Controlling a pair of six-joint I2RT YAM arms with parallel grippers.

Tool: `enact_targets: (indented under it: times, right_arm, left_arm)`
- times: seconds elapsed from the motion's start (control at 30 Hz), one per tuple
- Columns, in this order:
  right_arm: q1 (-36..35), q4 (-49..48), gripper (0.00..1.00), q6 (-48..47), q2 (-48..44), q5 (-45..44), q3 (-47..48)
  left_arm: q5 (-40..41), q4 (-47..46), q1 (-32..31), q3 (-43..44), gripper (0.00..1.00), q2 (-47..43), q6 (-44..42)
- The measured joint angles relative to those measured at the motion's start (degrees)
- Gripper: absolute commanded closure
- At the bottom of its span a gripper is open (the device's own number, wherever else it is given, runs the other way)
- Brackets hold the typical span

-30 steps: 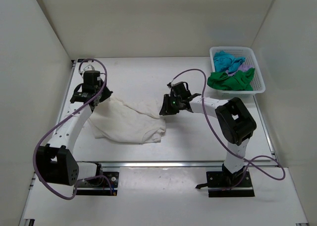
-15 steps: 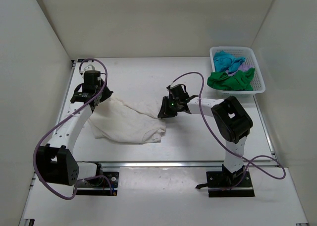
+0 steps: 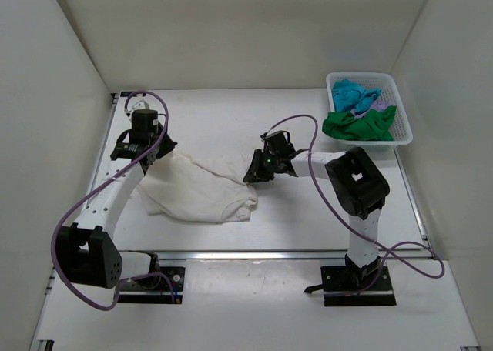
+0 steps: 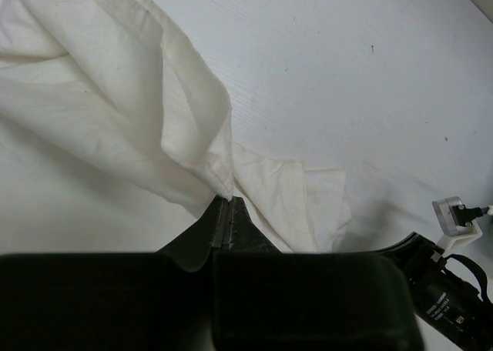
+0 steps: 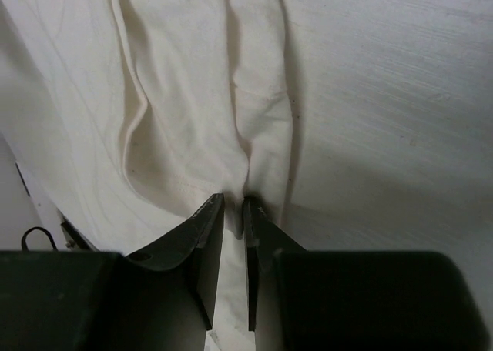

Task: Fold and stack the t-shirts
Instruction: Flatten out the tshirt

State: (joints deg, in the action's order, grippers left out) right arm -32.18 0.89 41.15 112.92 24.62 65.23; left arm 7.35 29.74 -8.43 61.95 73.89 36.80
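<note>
- The cream-white t-shirt [image 3: 196, 189] lies crumpled on the surface [image 3: 231, 120], left of centre.
- Its far-left corner is clamped in the left end effector [image 4: 224, 206].
- A fold at its right edge is straddled by the right end effector [image 5: 233, 205], jaws narrowly apart; a firm hold cannot be told.
- That edge should be pinched fully before the cloth is drawn taut.

I see white counter [image 3: 231, 120], matte, with fine grain and a few small dark specks showing in my wrist views. Pale walls close it on left, far and right sides. One cream-white t-shirt [image 3: 196, 191] lies directly on it, left of centre, crumpled, unevenly spread, with long soft folds through the cloth. Its far-left corner is raised off the surface; I see the rest resting flat. White lattice basket [image 3: 403, 135] sits in far right corner, well apart from that shirt. Left arm base [image 3: 146, 278] and right arm base [image 3: 358, 285] bolted along near edge.
</note>
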Motion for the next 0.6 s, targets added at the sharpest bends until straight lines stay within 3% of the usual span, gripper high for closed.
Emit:
enact_targets:
  times: [0.13,0.37,0.6]
  right_arm:
    - [0.8,-1.8,1.00,1.8,0.5,1.7,-0.9]
    - [0.7,0.9,1.00,0.1,-1.7,0.1,-1.1]
    - [0.5,10.5,1.00,-7.4,-18.0,-4.1,1.1]
  left_arm:
    - [0.0,0.0,0.0,0.0,1.00,0.2,0.0]
    - [0.0,0.3,0.0,0.7,1.00,0.6,0.0]
    - [-0.3,0.6,-0.6,7.5,1.00,1.8,0.0]
